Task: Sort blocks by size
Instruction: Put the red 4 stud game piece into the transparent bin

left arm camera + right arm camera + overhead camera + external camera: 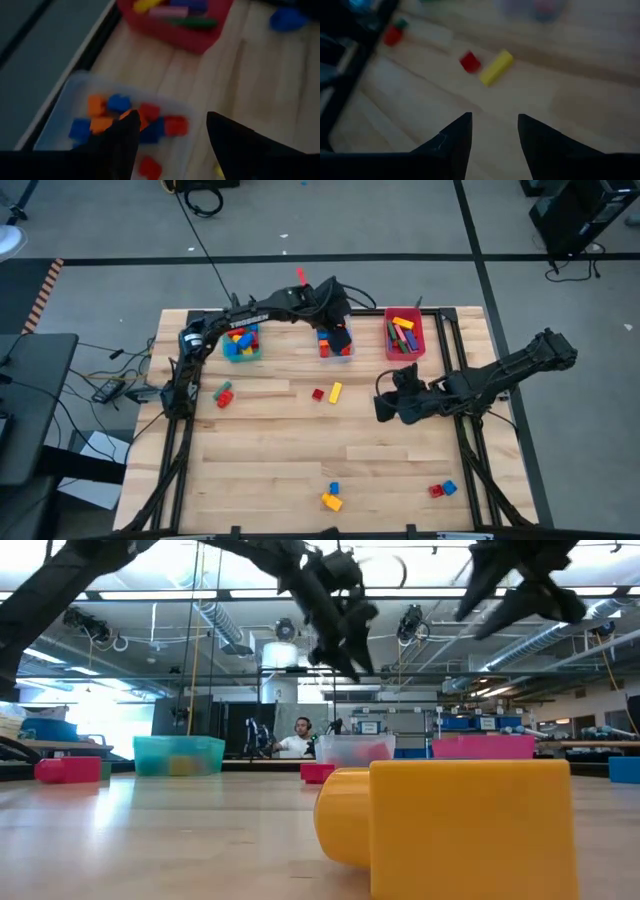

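Dark fingers of my left end effector (170,137) stand spread and empty above the clear bin (336,346), which holds orange, blue and red blocks (125,117). My right end effector (492,132) hangs released, holding nothing, over bare wooden surface (300,450) in front of the red bin; a yellow bar (496,67) and a small red cube (469,61) lie ahead of it. Beside the clear bin sit the red bin (404,335) and the teal bin (241,343). Other blocks lie scattered toward the surface's near edge.
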Robot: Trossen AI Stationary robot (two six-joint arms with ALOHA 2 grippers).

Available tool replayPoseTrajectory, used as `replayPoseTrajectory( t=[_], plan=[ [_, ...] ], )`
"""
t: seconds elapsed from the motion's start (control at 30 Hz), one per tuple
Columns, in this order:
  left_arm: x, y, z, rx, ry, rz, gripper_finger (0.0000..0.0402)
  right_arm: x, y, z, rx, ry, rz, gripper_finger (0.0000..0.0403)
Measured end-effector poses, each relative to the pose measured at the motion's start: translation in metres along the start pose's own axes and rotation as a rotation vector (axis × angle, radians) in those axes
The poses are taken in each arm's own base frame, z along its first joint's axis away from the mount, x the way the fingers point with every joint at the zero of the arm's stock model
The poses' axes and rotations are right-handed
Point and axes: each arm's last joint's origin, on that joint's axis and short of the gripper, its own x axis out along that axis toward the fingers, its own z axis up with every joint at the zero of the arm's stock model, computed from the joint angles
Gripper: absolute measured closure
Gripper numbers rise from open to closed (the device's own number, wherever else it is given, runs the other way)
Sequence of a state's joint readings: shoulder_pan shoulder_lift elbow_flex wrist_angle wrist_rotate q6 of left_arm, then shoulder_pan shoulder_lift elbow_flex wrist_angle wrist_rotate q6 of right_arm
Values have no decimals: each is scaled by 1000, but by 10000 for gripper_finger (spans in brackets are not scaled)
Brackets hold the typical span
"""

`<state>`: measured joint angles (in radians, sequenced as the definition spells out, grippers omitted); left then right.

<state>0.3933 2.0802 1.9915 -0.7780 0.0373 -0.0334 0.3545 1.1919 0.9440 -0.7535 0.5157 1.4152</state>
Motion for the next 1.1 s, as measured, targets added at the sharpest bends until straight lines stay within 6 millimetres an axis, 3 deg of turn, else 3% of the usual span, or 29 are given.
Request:
replayPoseTrajectory(
  t=[0.23,0.37,0.53,0.7,0.9,1.1],
  plan=[
    [-24,-54,11,59,-148,38,174,-12,-5,-22,-31,78,-28,231],
    [-16,-79,0,40,-158,50,174,-21,-5,-36,-78,111,-2,231],
    [-1,-110,-36,-46,-174,7,174,-32,-7,-52,-120,152,22,231],
    [-9,-136,-77,-121,-279,23,174,-42,-8,-66,-141,229,59,230],
    [-48,-159,-121,-186,-391,29,174,-44,-6,-74,-252,231,91,229],
    [-86,-167,-162,-215,-435,56,174,-27,10,-72,-481,226,175,208]
  ],
)
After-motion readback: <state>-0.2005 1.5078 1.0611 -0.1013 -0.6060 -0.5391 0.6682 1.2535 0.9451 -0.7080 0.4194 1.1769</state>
